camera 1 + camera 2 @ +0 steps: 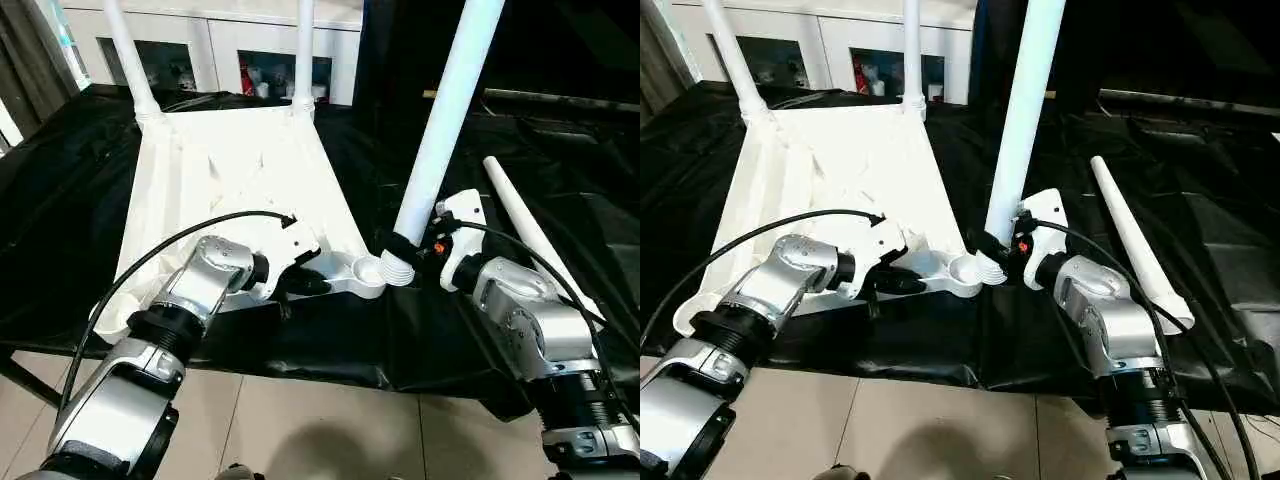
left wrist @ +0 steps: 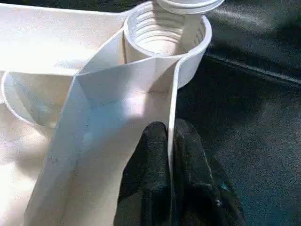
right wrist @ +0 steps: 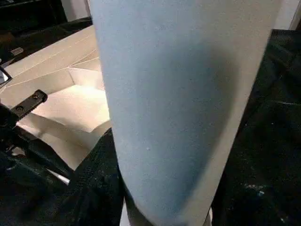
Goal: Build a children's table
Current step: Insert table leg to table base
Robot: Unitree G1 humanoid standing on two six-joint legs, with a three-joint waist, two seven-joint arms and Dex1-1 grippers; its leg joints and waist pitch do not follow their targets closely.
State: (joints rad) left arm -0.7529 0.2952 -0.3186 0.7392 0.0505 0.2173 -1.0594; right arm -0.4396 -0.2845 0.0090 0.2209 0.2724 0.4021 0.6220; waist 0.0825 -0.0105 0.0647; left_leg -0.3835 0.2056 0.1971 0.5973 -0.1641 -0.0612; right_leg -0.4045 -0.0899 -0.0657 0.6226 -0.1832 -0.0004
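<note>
The white tabletop lies upside down on black cloth, ribs up. Two white legs stand in its far corner sockets. My left gripper is shut on the thin rim wall beside the near right socket. In the left wrist view its fingers pinch that wall just in front of the threaded socket. My right gripper is shut on a third leg, held nearly upright. This leg's threaded end sits at the socket's right edge, not inside it.
A fourth white leg lies loose on the black cloth to the right of my right arm. A white cabinet with glass doors stands behind the table. The cloth's front edge drops to a tiled floor.
</note>
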